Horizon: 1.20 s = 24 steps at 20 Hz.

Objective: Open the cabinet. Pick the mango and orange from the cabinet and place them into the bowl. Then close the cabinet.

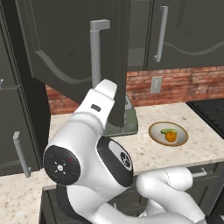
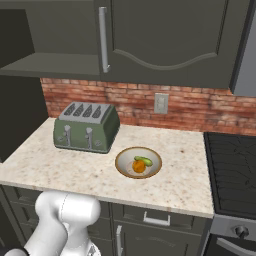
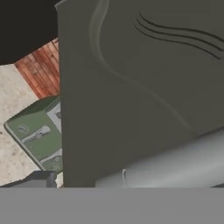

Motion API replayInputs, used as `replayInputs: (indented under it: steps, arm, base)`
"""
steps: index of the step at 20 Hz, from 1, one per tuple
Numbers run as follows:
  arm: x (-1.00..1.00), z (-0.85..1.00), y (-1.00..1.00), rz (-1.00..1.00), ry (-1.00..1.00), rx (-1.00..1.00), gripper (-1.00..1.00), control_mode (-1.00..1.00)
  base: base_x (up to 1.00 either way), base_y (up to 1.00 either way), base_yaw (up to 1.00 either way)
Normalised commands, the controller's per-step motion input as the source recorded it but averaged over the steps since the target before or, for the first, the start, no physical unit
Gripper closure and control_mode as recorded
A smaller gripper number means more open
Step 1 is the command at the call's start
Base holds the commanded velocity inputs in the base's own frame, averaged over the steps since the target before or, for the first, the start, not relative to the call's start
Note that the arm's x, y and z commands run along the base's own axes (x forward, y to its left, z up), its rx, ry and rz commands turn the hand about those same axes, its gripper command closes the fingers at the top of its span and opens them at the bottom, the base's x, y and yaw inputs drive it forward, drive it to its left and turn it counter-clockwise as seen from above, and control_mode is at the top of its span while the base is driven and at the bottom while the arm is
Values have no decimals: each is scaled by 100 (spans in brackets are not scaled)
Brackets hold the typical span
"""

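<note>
Hand view puts the cabinet (image 3: 144,87) door panel and its silver handle (image 3: 175,164) right before the fingers, which stand apart on nothing; mango (image 2: 143,161) and orange (image 2: 138,166) lie in the bowl (image 2: 122,167), well away from them.

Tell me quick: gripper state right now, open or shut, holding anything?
Gripper: open, holding nothing; it sits close against the open left door of the cabinet, beside the door's handle.

No words, labels, brand names or numbers can be read on anything in these views.
</note>
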Motion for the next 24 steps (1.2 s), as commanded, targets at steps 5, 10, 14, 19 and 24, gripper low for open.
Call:
replayInputs:
  steps: [5, 10, 14, 19, 24]
  arm:
    - [0, 0, -43, -3, 9, 0, -100, -100]
    - [4, 0, -51, -2, 4, 0, -100, -100]
    - [11, 3, -50, -3, 1, 0, -100, -100]
    - [30, 0, -45, -1, 0, -1, -100, -100]
    - [60, 0, -26, 0, -1, 0, -100, -100]
  base:
    - [0, 0, 0]
    - [0, 0, 0]
    - [0, 0, 0]
    - [0, 0, 0]
    - [0, 0, 0]
